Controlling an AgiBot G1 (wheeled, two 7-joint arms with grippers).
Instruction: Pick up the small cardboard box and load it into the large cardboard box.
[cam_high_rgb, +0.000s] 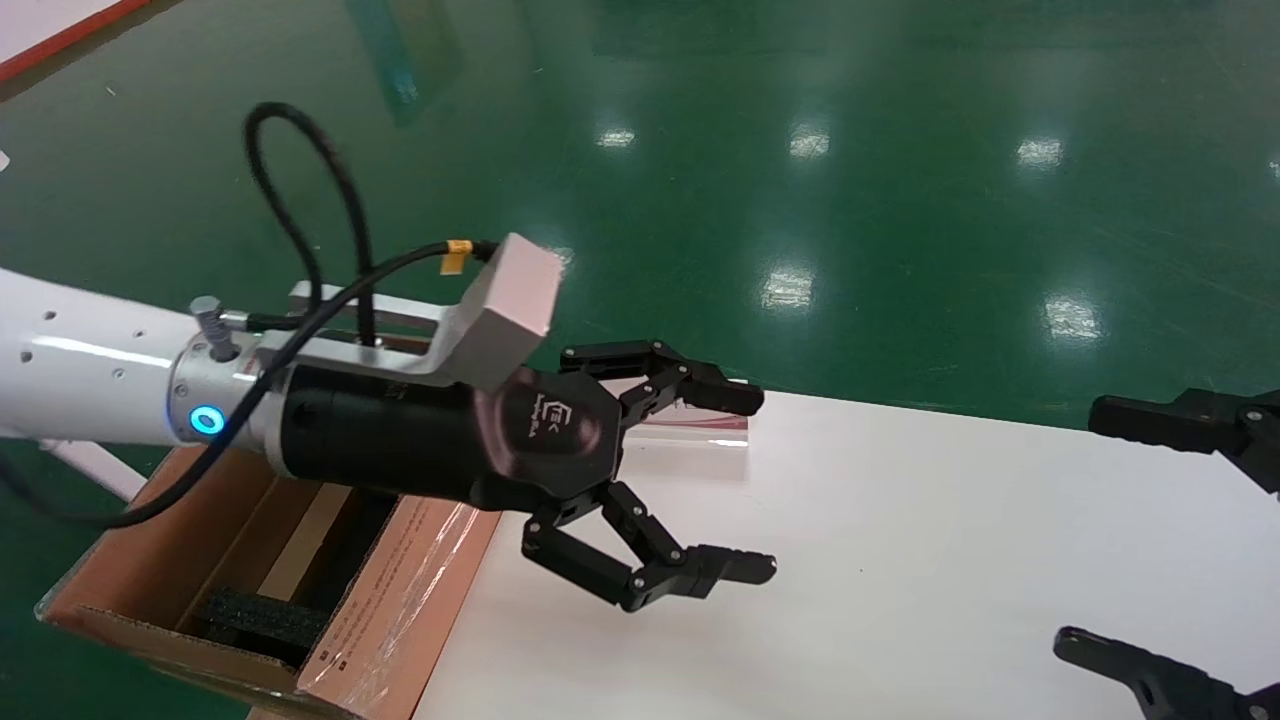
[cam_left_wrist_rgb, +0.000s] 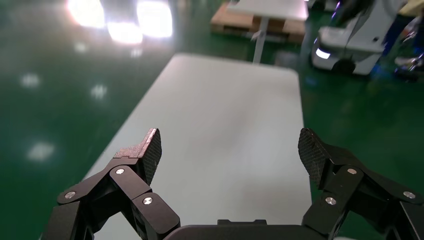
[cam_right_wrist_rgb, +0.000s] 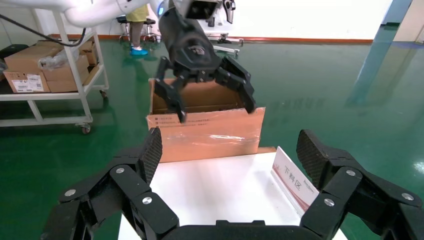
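The large cardboard box (cam_high_rgb: 190, 560) stands open off the white table's (cam_high_rgb: 900, 560) left end, with taped flaps upright and black foam (cam_high_rgb: 262, 616) inside; the right wrist view shows it too, the large cardboard box (cam_right_wrist_rgb: 205, 132). My left gripper (cam_high_rgb: 752, 484) hangs open and empty above the table's left end, just past the carton. In its own view the left gripper (cam_left_wrist_rgb: 230, 150) has only bare tabletop between its fingers. My right gripper (cam_high_rgb: 1085, 530) is open and empty over the table's right side, and its own view shows the right gripper (cam_right_wrist_rgb: 229, 150) facing the carton. The small cardboard box is out of view.
A white-and-pink sign stand (cam_right_wrist_rgb: 295, 180) stands at the table's far edge near the carton. A trolley with cartons (cam_right_wrist_rgb: 45, 75) is on the green floor beyond it. Another robot (cam_left_wrist_rgb: 350, 40) and a second table are off the far end.
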